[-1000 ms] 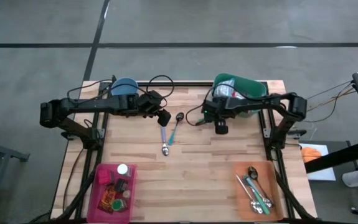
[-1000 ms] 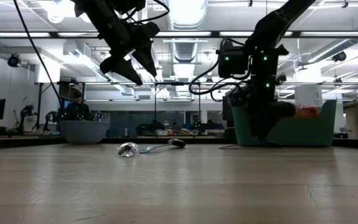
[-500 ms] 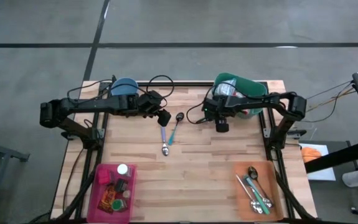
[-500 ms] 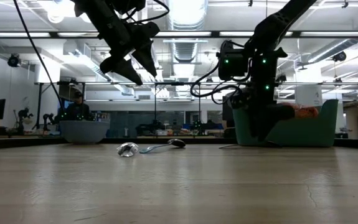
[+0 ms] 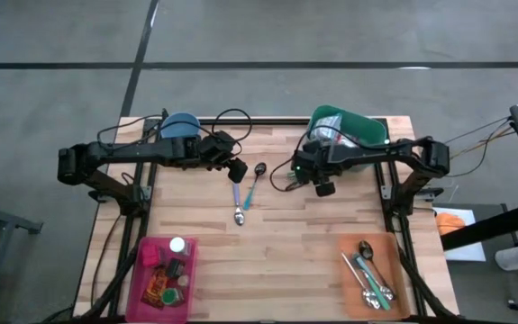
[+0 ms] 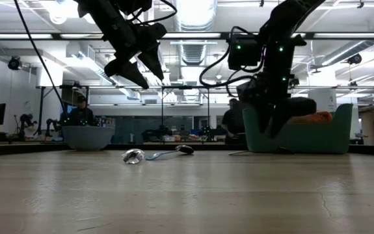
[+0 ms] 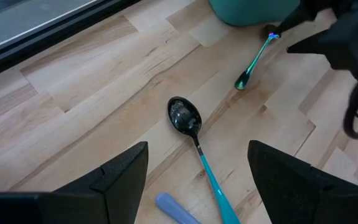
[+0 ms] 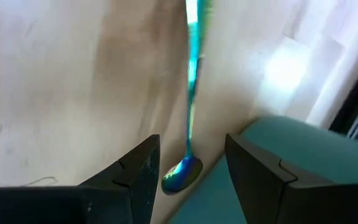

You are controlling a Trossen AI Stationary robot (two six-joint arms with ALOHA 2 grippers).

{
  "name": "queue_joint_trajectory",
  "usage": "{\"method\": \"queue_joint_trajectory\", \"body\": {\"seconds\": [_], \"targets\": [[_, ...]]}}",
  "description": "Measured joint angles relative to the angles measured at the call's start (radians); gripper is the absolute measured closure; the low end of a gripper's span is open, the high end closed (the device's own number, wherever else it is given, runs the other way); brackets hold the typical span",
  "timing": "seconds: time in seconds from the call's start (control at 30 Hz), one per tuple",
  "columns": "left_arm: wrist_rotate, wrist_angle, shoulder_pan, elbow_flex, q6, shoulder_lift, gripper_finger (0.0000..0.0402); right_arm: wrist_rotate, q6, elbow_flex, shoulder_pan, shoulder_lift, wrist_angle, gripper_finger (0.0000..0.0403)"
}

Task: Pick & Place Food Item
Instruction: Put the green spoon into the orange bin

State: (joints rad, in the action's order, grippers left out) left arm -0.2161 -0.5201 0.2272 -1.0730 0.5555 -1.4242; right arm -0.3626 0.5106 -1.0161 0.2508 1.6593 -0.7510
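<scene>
**Right claw hovers beside green bin**

The right claw (image 5: pixel 324 187), fingers parted and grasping nothing, hangs right of centre over the tabletop (image 5: pixel 313 234), just below the green bin (image 5: pixel 353 126) holding the food item (image 6: pixel 311 117). The left claw (image 5: pixel 237 171), released, hovers above two spoons (image 5: pixel 245 193) at centre.

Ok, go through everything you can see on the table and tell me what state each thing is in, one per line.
Left gripper: fingers open, empty, above the spoons.
Right gripper: fingers apart, empty, beside the green bin.
Green bin: upright, holding items.
Blue bowl: upright, at the table's far edge.
Black spoon: lying flat, bowl up.
Iridescent spoon: lying flat by the bin.
Pink tray: holding small items.
Orange tray: holding cutlery.
</scene>
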Motion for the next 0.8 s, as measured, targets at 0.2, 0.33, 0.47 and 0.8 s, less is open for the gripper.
{"method": "queue_joint_trajectory", "body": {"seconds": [0.2, 0.33, 0.47, 0.8], "targets": [[0.000, 0.000, 0.000, 0.000, 0.000, 0.000, 0.0122, 0.000, 0.093, 0.006, -0.012, 0.016, -0.008, 0.0223], [0.000, 0.000, 0.000, 0.000, 0.000, 0.000, 0.0122, -0.004, 0.088, 0.006, -0.011, 0.055, -0.002, 0.0223], [0.000, 0.000, 0.000, 0.000, 0.000, 0.000, 0.0122, -0.040, 0.095, 0.007, -0.007, 0.101, 0.002, 0.0223], [0.000, 0.000, 0.000, 0.000, 0.000, 0.000, 0.0122, -0.085, 0.122, -0.007, 0.036, 0.128, 0.008, 0.0223]]}}
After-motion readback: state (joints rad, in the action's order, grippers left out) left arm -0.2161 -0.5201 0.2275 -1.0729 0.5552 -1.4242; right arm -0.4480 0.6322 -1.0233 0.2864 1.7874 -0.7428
